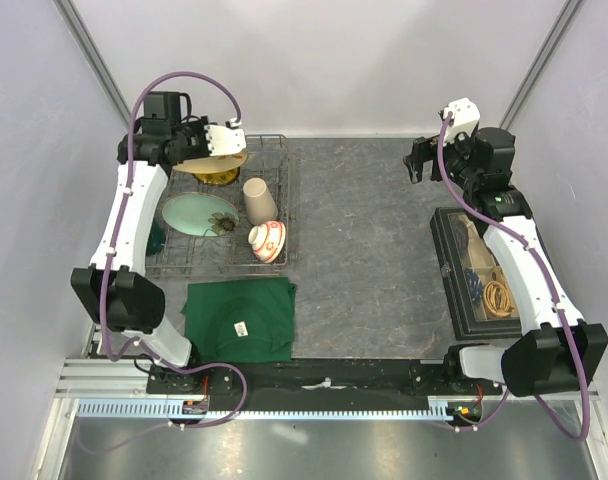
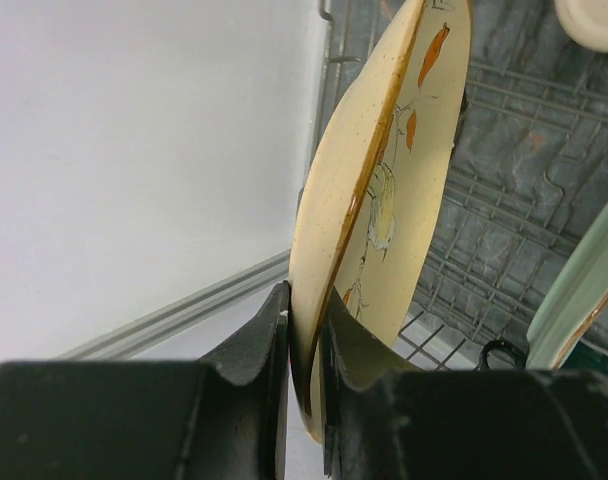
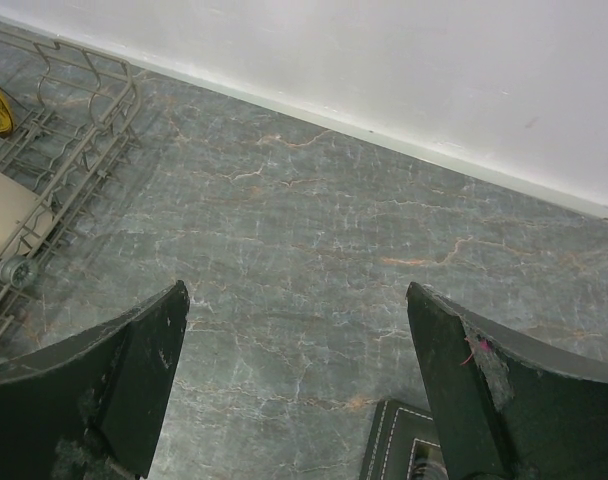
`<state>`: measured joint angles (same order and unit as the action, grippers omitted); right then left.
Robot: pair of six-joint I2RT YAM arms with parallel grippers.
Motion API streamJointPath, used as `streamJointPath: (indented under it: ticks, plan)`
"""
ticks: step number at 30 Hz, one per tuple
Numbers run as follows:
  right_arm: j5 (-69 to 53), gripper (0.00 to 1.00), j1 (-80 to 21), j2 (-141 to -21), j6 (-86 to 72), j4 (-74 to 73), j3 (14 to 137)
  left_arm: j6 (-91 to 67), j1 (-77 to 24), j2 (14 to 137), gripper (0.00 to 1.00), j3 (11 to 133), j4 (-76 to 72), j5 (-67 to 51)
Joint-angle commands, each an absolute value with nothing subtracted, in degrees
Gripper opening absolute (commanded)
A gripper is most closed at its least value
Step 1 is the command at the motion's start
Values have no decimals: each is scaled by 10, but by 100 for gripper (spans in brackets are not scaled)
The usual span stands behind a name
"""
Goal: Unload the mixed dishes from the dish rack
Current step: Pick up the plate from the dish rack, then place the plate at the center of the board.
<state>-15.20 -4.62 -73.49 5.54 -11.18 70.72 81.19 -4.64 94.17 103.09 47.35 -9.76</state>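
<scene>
The grey wire dish rack [image 1: 287,190] [image 2: 504,250] [image 3: 74,130] stands at the table's left. My left gripper [image 1: 232,150] [image 2: 306,320] is shut on the rim of the cream floral plate [image 1: 206,160] [image 2: 394,180], which stands on edge over the rack's far end. Under it lies the yellow-and-dark patterned plate [image 1: 222,178]. The pale teal plate [image 1: 197,213], the tall beige cup [image 1: 259,200] and the small red-and-white bowl [image 1: 267,240] sit in the rack. My right gripper [image 1: 416,165] [image 3: 296,300] hangs open over bare table at the far right, holding nothing.
A dark green folded cloth [image 1: 239,318] lies in front of the rack. A black compartment box [image 1: 479,270] [image 3: 404,445] with small items sits along the right side. White walls enclose the table at the back and on both sides.
</scene>
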Motion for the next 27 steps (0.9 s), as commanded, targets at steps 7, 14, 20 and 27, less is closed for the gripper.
streamJointPath:
  ticks: [7, 14, 20, 27]
  plan:
    - [-181, 98, -46, -724, 36, -90, 711, 616, -50, 841, 1, 1062, 316, -196]
    - [-270, 96, -51, -774, 29, -138, 798, 516, -54, 825, 1, 1064, 314, -322]
    - [-286, 97, -66, -800, 21, -161, 838, 475, -60, 831, 2, 1063, 315, -356]
    - [-308, 98, -105, -827, 43, -170, 858, 461, -66, 819, 2, 1053, 296, -396]
